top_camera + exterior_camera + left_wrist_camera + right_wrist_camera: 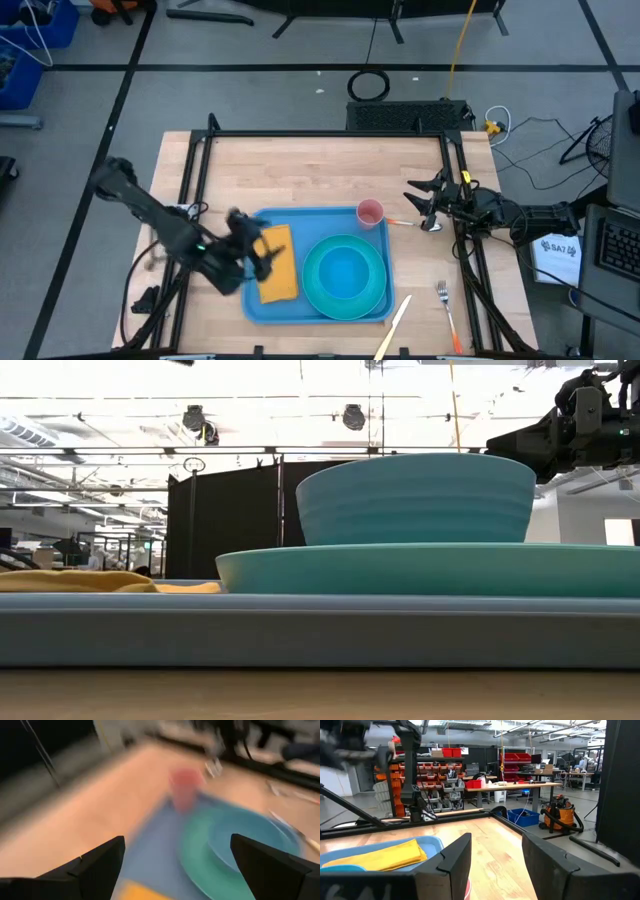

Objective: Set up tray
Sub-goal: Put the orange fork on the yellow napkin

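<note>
A fork (pixel 447 305) and a pale stick-like thing (pixel 393 327) lie on the bare wood at the table's (pixel 300 170) near right corner, not on the tray. They wait to be picked up.

Just to their left sits the tray (pixel 262 305), the big blue one, at the middle of the table's near edge. A turquoise plate (pixel 345 277) fills the tray's right half, and a bowl (pixel 415 500) of the same color stands on it. A yellow napkin (pixel 277 263) lies on the tray's left half.

The left gripper (pixel 262 250) is moving high above the napkin, and its fingers (pixel 102 865) are spread wide with nothing between them. I think it has just let the napkin go, so the napkin step looks done.

A pink cup (pixel 370 212) stands at the tray's far right corner.

The right gripper (pixel 425 205) waits above the table's right edge, near the cup, and a spoon (pixel 415 223) lies just below it. Its fingers (pixel 452 857) are parted and hold nothing.

Next, I think a gripper must go down to the spoon or the fork, pinch its thin handle, and lay it on the tray.
</note>
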